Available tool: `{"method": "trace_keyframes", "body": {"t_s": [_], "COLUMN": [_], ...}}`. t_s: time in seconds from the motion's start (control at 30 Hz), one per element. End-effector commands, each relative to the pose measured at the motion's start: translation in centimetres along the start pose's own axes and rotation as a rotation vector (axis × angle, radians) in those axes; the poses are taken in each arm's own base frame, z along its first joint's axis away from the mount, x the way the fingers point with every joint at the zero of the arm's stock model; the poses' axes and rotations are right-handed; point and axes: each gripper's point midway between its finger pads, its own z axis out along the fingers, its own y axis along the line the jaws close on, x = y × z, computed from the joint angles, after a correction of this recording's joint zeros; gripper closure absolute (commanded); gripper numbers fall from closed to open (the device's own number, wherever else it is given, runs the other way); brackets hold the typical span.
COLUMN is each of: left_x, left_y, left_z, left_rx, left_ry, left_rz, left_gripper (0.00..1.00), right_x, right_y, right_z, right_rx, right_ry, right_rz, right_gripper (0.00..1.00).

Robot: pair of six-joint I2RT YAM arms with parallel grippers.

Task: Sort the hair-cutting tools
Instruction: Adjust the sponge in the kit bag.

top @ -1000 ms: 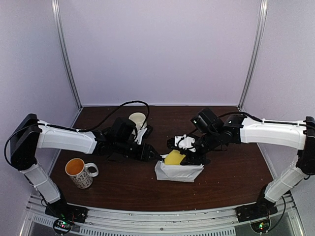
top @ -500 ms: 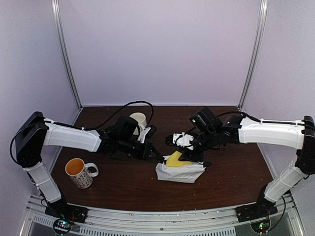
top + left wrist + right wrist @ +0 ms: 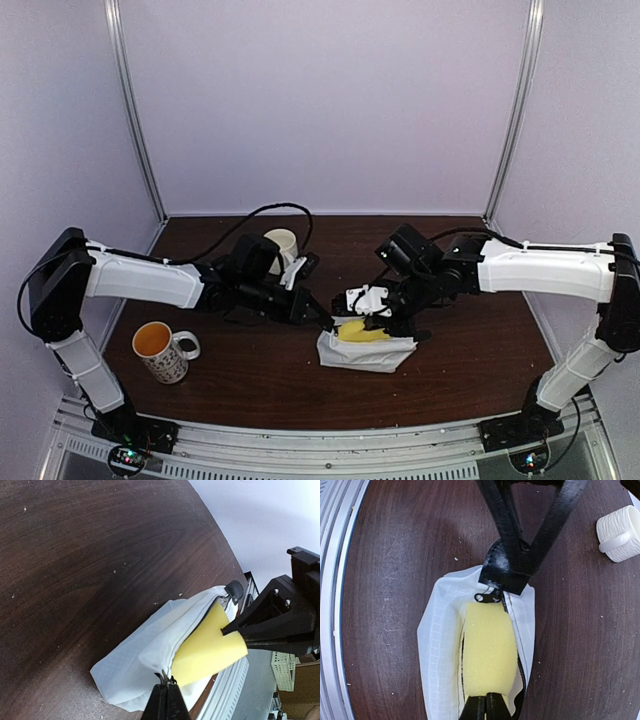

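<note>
Left gripper (image 3: 167, 697) pinched tight on the white zip pouch (image 3: 440, 630) at its zipper rim, right gripper (image 3: 485, 705) clamped on 1 end of the yellow sponge block (image 3: 487, 645) in the pouch's open mouth, whereabouts of hair-cutting tools cannot be told.

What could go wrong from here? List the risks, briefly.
1. The right gripper pinches only the tip of the sponge; the soft foam may slip out.
2. The left gripper holds the pouch by a thin bit of its zip edge; a tug may pull it loose, and the pouch would drag along with the sponge.
3. Both grippers work close together at the pouch mouth; they may collide.
</note>
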Motion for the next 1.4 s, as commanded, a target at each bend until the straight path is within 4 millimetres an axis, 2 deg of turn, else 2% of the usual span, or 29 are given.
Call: {"method": "trace_keyframes", "body": {"t_s": [0.0,0.13,0.3,0.47,0.63,0.7,0.83,0.93,1.07,1.13,1.2,1.27,1.37], "left_x": [-2.6,-2.6,-2.6,-2.3,-1.5,-1.3,-1.4,-2.1,-3.0,-3.3,-3.6,-3.7,-3.7], "left_y": [-2.3,-2.7,-3.1,-3.1,-2.2,-2.1,-2.5,-3.1,-3.1,-3.0,-2.8,-2.7,-2.8], "left_z": [-1.9,-2.3,-2.7,-2.3,-1.4,-1.2,-1.3,-1.6,-1.9,-2.2,-2.5,-3.0,-3.2], "left_rx": [0.038,0.052,0.068,0.083,0.072,0.078,0.090,0.101,0.080,0.075,0.064,0.049,0.058], "left_ry": [-0.090,-0.098,-0.101,-0.086,-0.042,-0.038,-0.031,-0.046,-0.076,-0.099,-0.130,-0.159,-0.172], "left_rz": [0.074,0.087,0.098,0.089,0.072,0.064,0.065,0.072,0.080,0.076,0.082,0.092,0.102], "left_gripper": [1.00,1.00,1.00,1.00,1.00,1.00,1.00,1.00,1.00,1.00,1.00,1.00,1.00], "right_x": [2.0,3.1,4.1,4.6,3.8,3.7,4.5,2.9,1.2,0.8,0.7,1.1,2.1], "right_y": [0.2,-0.9,-1.3,-3.6,-5.1,-5.3,-4.2,-1.7,1.1,3.0,4.4,4.6,3.3], "right_z": [-0.7,-0.7,-0.9,-1.6,-1.2,-0.4,1.9,3.3,3.9,3.8,3.4,3.2,3.1], "right_rx": [0.035,0.099,0.133,0.286,0.381,0.378,0.306,0.140,0.003,-0.087,-0.135,-0.120,-0.069], "right_ry": [0.167,0.278,0.376,0.458,0.434,0.443,0.489,0.401,0.298,0.231,0.173,0.158,0.187], "right_rz": [-0.099,-0.114,-0.110,-0.056,0.045,0.084,0.098,0.138,0.117,0.092,0.064,0.059,0.090], "right_gripper": [1.00,1.00,1.00,1.00,1.00,1.00,1.00,1.00,1.00,0.94,0.83,0.74,0.74]}}
